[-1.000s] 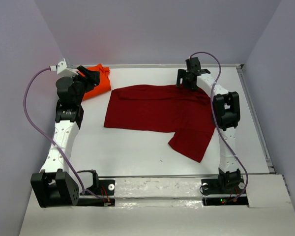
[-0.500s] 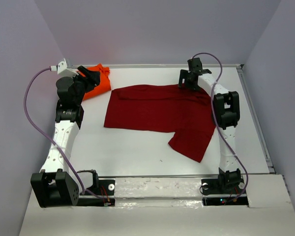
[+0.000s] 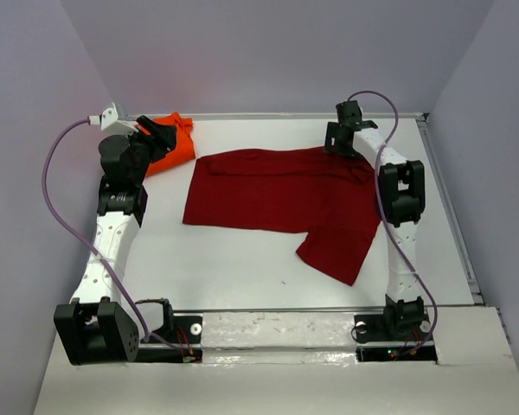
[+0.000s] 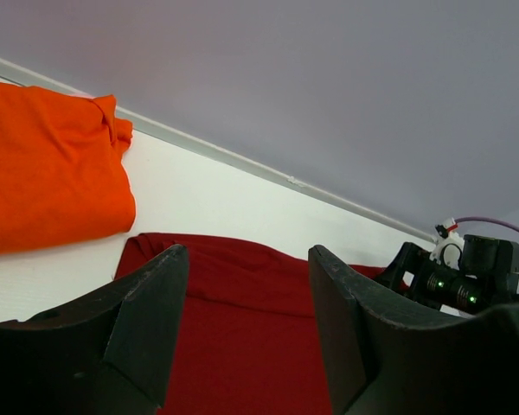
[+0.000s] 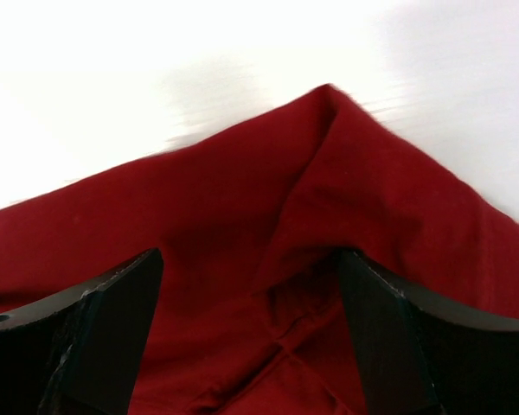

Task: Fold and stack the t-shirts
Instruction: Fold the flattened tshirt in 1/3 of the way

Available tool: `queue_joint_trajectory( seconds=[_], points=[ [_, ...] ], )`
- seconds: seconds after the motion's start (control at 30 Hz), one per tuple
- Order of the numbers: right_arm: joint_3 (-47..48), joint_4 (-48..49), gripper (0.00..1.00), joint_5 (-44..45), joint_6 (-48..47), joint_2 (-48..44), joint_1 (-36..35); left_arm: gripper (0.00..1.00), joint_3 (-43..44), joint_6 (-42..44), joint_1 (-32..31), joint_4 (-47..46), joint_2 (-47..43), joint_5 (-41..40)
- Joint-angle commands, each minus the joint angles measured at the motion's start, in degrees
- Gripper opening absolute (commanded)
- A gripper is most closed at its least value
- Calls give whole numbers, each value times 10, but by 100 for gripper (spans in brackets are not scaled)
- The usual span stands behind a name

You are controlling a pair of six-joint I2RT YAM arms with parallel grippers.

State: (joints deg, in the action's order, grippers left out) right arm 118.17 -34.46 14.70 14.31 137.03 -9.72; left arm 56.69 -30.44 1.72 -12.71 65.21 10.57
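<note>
A flat white matte tabletop (image 3: 242, 268) is seen across the middle of the frame, enclosed left, top and right by plain pale lavender-grey walls (image 3: 268, 52). Its lower edge is bordered by a silver rail (image 3: 277, 309).

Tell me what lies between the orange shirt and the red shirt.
Only a narrow strip of bare white table separates the orange shirt from the red shirt; the left wrist view shows it.

White table (image 3: 242, 259), pale lilac walls (image 3: 268, 52), metal edge rail (image 3: 268, 116)
</note>
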Motion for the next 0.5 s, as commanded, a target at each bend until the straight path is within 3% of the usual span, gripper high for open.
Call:
queue_joint_trajectory(
  seconds=[0.0, 0.47],
  points=[
    [31, 1, 87, 52, -17, -9, 23, 67, -6, -2, 3, -39, 0, 14],
    [73, 9, 88, 126, -38, 23, 76, 68, -11, -12, 3, -48, 4, 31]
  ],
)
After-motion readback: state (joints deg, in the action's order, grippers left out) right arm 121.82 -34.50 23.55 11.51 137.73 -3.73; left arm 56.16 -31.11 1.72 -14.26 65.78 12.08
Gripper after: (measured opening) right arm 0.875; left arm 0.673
